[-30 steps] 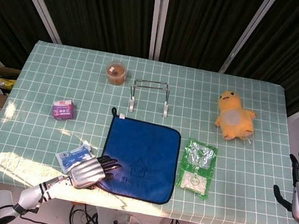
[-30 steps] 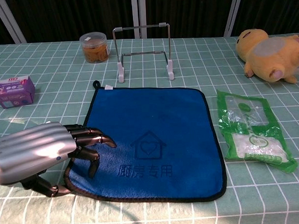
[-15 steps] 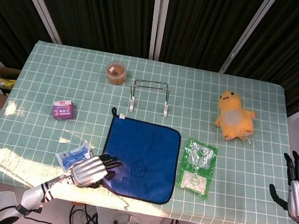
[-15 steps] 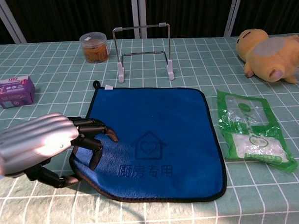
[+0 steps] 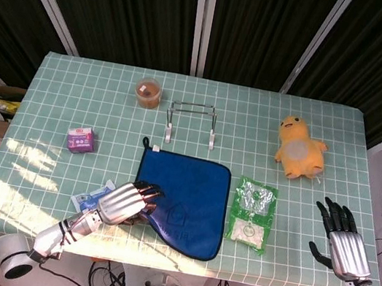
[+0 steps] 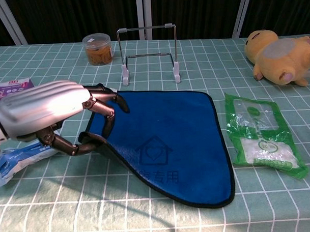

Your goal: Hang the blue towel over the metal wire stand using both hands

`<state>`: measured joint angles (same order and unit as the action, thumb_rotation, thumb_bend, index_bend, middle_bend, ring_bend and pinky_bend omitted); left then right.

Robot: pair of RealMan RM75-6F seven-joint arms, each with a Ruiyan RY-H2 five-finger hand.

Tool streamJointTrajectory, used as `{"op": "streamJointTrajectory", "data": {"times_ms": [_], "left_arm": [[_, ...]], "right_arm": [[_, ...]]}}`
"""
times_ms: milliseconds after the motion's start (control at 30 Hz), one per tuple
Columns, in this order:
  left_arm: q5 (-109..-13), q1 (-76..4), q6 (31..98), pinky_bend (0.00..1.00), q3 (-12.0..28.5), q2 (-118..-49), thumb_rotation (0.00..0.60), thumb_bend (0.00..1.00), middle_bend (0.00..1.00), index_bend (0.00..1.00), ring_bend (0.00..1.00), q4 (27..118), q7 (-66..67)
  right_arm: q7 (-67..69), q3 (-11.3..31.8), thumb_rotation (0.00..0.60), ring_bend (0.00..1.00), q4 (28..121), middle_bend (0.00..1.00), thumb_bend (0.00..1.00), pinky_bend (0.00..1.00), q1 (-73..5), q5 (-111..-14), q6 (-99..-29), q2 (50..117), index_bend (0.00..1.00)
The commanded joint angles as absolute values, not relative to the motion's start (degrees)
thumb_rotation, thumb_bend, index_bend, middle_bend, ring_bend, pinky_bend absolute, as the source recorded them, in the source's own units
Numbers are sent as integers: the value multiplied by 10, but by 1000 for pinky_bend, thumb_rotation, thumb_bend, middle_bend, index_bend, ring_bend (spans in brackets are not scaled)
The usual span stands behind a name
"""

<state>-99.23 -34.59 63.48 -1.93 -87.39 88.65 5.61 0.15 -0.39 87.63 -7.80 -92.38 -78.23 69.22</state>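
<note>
The pick-up step is under way. The left hand [image 6: 53, 114], at centre left of the chest view, is pinching the near-left corner of the blue towel [image 6: 171, 141] and peeling it off the checked tablecloth [image 6: 163, 212]; the rest of the towel is lying flat at frame centre, just below the metal wire stand [image 6: 149, 54]. The right hand [image 5: 342, 240], at lower right of the head view, is hovering with fingers spread wide, holding nothing, well apart from the towel.

Next, the right hand probably needs to take the opposite corner.

Compared with one second earlier, the towel corner is now raised, and the right hand is sitting closer in.
</note>
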Motion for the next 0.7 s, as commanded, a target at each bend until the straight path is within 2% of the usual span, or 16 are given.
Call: {"op": "streamJointTrajectory", "data": {"times_ms": [33,367,700], "left_arm": [[-972,-359,622,306,3,-859,600,419,231,723,186,908,72],[-912,-387,591,306,55,-842,600,419,231,733,186,953,143],[-868,-402,571,306,69,-836,600,419,231,733,186,963,153]], "right_arm": [[2,-14,600,0,877,0,217,0,-89,-943,-773,704,27],[-25,-39,600,0,919,0,208,0,-135,-997,-716,739,0],[-77,-48,600,0,941,0,158,0,-164,-1005,-668,801,0]]}}
